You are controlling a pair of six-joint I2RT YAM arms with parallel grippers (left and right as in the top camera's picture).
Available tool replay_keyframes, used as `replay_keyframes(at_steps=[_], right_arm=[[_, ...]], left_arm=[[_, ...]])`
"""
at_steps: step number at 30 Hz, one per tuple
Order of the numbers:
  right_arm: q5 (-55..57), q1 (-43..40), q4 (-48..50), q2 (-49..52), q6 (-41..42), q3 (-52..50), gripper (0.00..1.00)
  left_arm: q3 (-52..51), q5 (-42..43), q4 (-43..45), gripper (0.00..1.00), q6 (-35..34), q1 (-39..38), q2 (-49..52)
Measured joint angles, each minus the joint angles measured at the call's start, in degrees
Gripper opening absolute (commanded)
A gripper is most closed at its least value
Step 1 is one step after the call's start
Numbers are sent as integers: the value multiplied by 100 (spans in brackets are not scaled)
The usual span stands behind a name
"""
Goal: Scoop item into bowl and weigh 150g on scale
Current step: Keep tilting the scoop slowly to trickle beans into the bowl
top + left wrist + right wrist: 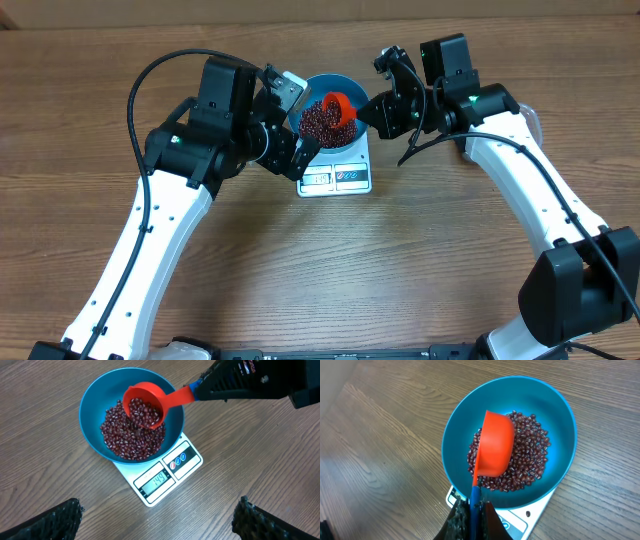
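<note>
We are at the topping-up step, our right gripper (pixel 476 509) pinching the scoop (pixel 145 405) over the beans (pixel 125 440) in the bowl (pixel 92 407) on the scale (pixel 172 472), left gripper (pixel 160 522) spread empty — next we should trickle in just a few.

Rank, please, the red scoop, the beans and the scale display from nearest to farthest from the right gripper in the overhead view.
1. red scoop: held by its handle in the right gripper.
2. beans: in the blue bowl, under the scoop's cup.
3. scale display: on the front edge, below the bowl in the picture.
</note>
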Motion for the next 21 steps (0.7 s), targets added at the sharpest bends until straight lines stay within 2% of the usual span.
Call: replay_keyframes(at_steps=[21], right_arm=[[37,-9,-2,0,85,0,4]], left_arm=[[0,0,0,100,0,0,0]])
